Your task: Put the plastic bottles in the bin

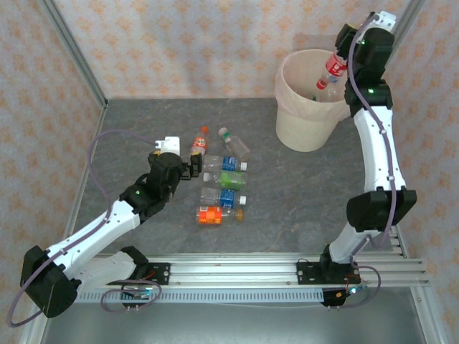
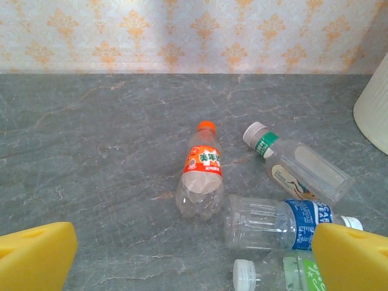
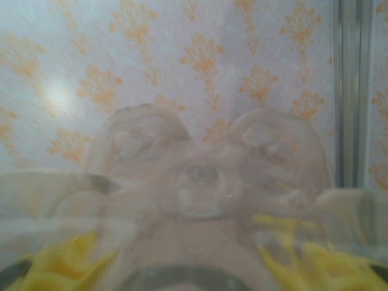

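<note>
above the bin point(image 1: 305, 129), the right gripper point(image 1: 341, 61) pinches a red-labelled bottle point(image 1: 328, 80), not yet dropped. six more bottles point(image 1: 228, 180) lie on the table point(image 1: 323, 186) beside the wide-open left gripper point(image 1: 195, 169), so most work remains.

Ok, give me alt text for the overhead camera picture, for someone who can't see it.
The right gripper holds a red-labelled bottle over the cream bin at the far right of the grey table. The left gripper, open, sits beside six bottles lying in a cluster mid-table.
</note>
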Motion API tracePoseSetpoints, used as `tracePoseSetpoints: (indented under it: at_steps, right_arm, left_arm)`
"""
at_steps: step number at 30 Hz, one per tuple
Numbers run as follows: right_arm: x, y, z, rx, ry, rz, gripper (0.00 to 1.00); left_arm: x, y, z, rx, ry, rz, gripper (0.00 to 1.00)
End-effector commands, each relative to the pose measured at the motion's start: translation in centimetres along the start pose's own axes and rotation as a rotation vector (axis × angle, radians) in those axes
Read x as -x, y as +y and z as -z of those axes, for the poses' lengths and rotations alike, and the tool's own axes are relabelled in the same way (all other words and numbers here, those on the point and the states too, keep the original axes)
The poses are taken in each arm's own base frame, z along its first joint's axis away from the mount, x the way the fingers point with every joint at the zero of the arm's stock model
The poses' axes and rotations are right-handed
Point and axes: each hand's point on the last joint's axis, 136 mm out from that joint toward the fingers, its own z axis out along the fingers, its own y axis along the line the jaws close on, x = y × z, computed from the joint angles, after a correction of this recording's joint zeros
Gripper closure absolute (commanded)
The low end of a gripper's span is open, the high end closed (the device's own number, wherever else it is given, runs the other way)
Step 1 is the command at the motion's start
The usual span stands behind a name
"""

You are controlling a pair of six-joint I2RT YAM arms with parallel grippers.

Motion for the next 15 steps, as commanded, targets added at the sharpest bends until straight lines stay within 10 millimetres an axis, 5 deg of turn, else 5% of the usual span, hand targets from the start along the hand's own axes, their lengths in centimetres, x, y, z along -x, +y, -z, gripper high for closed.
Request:
tracePoseSetpoints:
  at_steps: [1, 5, 10, 15]
  right_arm:
    - [-4.1, -3.3, -1.9, -0.189, 0.121, 0.140, 0.93]
    - [-6.4, -5.5, -3.3, -0.320, 0.204, 0.231, 0.73]
    - [-8.6, -6.3, -3.8, -0.371, 0.341, 0.280, 0.18]
    - [-6.8, -5.1, -2.8, -0.328, 0.337, 0.214, 0.01]
  left_arm:
    - [-0.6, 1.6, 0.1, 0.069, 0.008, 0.004, 0.00]
    - [-1.0, 2.0, 0.2, 0.080, 0.006, 0.009, 0.00]
    - [-1.1, 2.5, 0.2, 0.093, 0.005, 0.020, 0.00]
    - [-1.4, 3.0, 0.1, 0.110, 0.010, 0.032, 0.00]
